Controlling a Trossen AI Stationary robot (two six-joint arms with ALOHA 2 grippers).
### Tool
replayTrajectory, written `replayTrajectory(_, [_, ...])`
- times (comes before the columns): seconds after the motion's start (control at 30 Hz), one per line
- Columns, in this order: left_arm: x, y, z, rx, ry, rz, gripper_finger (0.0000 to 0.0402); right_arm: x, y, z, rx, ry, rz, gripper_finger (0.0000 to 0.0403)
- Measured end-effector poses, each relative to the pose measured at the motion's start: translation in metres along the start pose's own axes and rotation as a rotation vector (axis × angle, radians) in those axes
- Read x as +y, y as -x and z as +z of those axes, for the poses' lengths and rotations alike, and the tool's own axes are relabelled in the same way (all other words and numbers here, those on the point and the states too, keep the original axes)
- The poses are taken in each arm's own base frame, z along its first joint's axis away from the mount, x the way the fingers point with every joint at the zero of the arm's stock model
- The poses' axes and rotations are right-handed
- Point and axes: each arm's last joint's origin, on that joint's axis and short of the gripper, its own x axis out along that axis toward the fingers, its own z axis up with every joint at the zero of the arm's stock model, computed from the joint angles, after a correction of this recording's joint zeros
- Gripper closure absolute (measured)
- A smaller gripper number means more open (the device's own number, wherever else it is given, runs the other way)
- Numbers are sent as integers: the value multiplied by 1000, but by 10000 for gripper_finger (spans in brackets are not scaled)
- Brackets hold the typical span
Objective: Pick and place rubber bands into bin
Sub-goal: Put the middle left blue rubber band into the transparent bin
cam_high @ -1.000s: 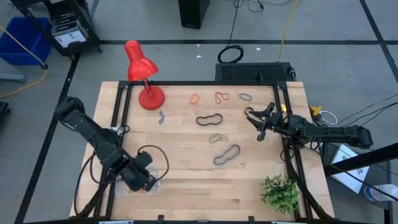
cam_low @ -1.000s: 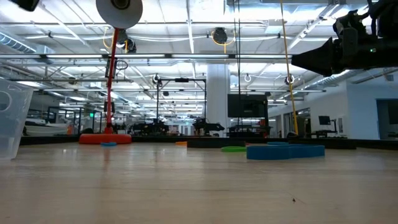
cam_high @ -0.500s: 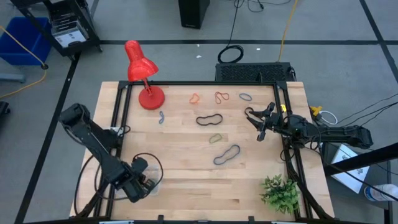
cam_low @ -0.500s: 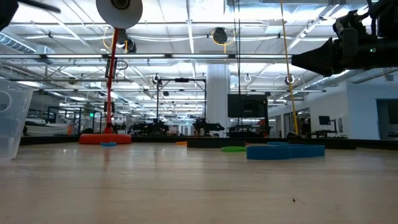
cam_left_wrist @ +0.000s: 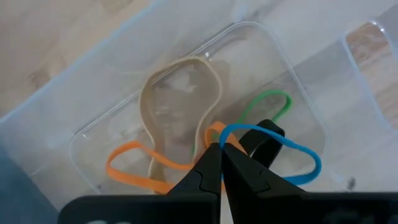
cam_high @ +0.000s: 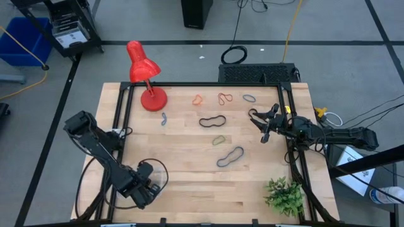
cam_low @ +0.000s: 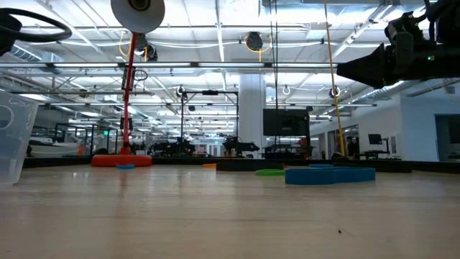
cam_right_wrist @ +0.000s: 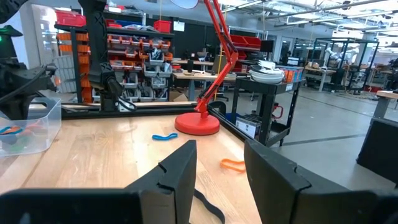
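Observation:
My left gripper [cam_high: 150, 188] is at the table's near left corner, shut over the clear bin [cam_left_wrist: 118, 118], with a blue rubber band [cam_left_wrist: 292, 152] at its fingertips. A tan [cam_left_wrist: 180, 99], an orange [cam_left_wrist: 127, 168] and a green band [cam_left_wrist: 264, 102] lie in the bin. Several bands lie on the table: orange [cam_high: 197, 99], red [cam_high: 225, 98], small blue [cam_high: 163, 118], black [cam_high: 213, 121], green [cam_high: 219, 140] and dark [cam_high: 230, 156]. My right gripper [cam_high: 262, 126] waits open and empty above the table's right side. My left gripper pinches one end of the blue band [cam_left_wrist: 225, 132] between its two fingertips, coming from above and pointing down into the bin. The rest of the loop spreads out slack to one side, over the bin's floor; whether it rests there I cannot tell.
A red desk lamp [cam_high: 144, 75] stands at the far left of the table. A green plant [cam_high: 284, 195] stands at the near right corner. The bin also shows at the left of the low view [cam_low: 14, 137]. Black cables loop around the left arm [cam_high: 154, 165].
My left arm has come down lower while its gripper stays over the bin. A black cable loop has come into the low view's upper left.

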Motion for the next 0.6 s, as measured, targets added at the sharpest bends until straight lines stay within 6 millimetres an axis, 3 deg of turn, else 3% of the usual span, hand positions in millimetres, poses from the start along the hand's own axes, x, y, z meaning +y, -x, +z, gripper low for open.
replayTrajectory(0.6, [-2, 0, 5, -1, -64, -1, 377, 0, 0, 0, 0, -1, 0, 273])
